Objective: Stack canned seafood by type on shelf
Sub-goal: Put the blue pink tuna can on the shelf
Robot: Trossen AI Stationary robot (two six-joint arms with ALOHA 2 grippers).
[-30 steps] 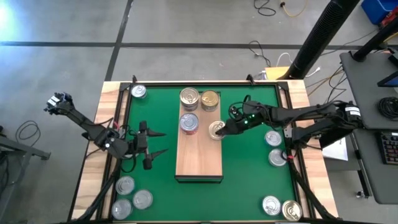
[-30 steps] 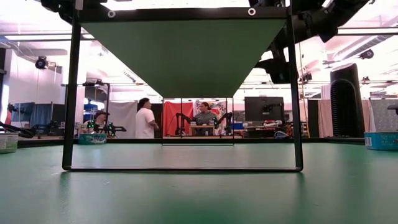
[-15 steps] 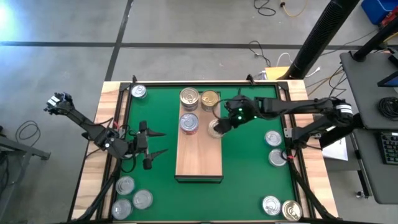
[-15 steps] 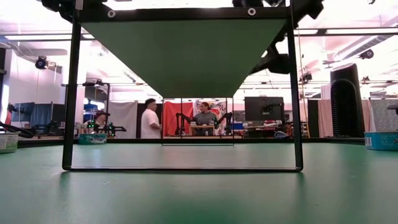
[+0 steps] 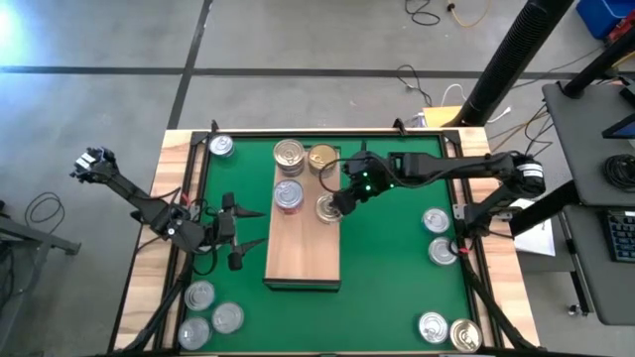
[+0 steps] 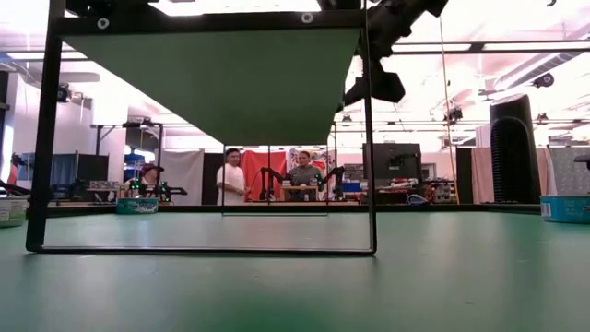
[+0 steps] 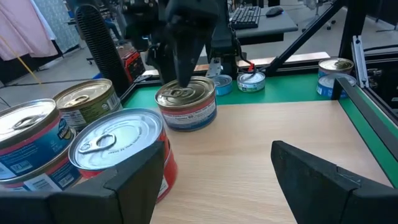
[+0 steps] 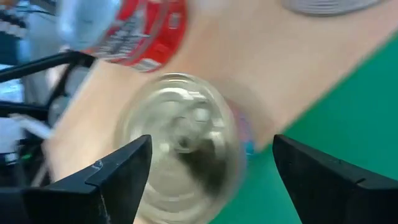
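high view: shelf lengthwise front-to-back, tins upright

Bright overhead light, blown-out ceiling in low view, right wrist view blurred.

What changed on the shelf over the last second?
The shelf slid toward the left arm's side, carrying its cans along, as the right gripper pushed in over the can at its edge. The gripper is open around that can. The left gripper stayed open and parked beside the shelf; the loose cans on the green mat did not move.
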